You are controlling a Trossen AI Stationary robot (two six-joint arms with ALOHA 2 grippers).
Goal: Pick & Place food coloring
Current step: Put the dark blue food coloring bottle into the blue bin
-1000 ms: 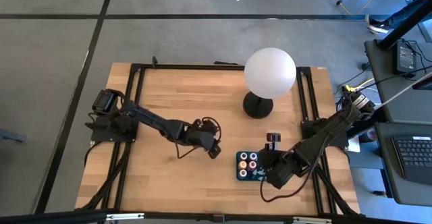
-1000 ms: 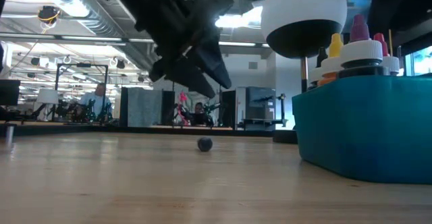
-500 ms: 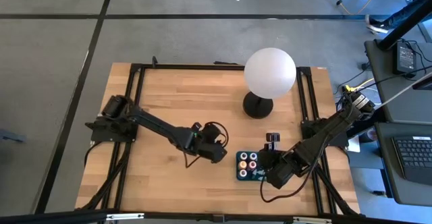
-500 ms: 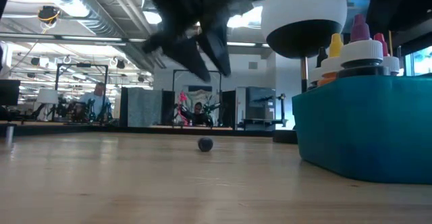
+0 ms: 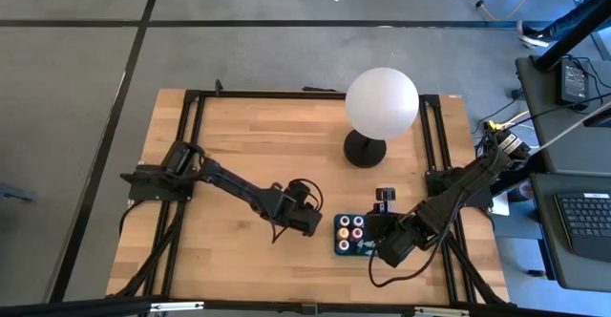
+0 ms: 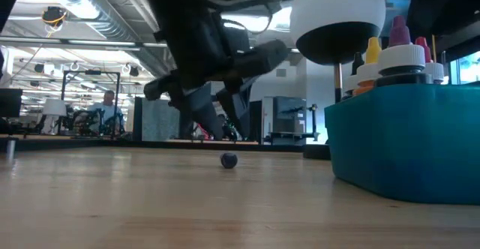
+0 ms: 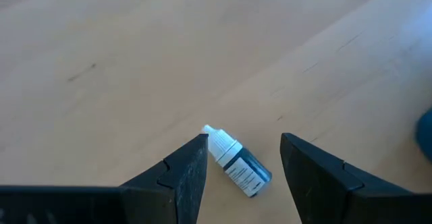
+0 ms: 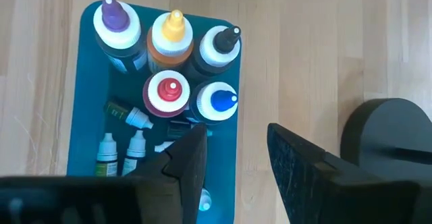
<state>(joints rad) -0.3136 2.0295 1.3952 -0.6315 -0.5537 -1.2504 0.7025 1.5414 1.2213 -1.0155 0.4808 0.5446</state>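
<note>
Food coloring, pick and place: nearly complete by the look of it, one item outstanding

Teal tray (image 8: 81, 116), on the desk (image 5: 239, 145) just in front of the lamp base (image 8: 388, 140): five larger squeeze bottles stand upright at one end, tips purple (image 8: 111, 11), yellow (image 8: 175, 18), black (image 8: 226, 38), red (image 8: 169, 89) and blue (image 8: 219, 99). Several small white-capped dropper bottles (image 8: 104, 153) lie in the other end; exact count cannot be told, since the right tool hides part of the tray

Loose item: one small dropper bottle (image 7: 236, 162), white cap and dark contents, lying on its side on the bare desk, well apart from the tray's contents. Not yet gripped

Left tool (image 7: 241, 166): low over the desk, fingers spread, straddling the lying bottle without touching it

Right tool (image 8: 236, 160): hovering above the tray, fingers apart, holding nothing

Remaining, by judgement: close on the loose bottle, lift it, set it in the tray
</note>
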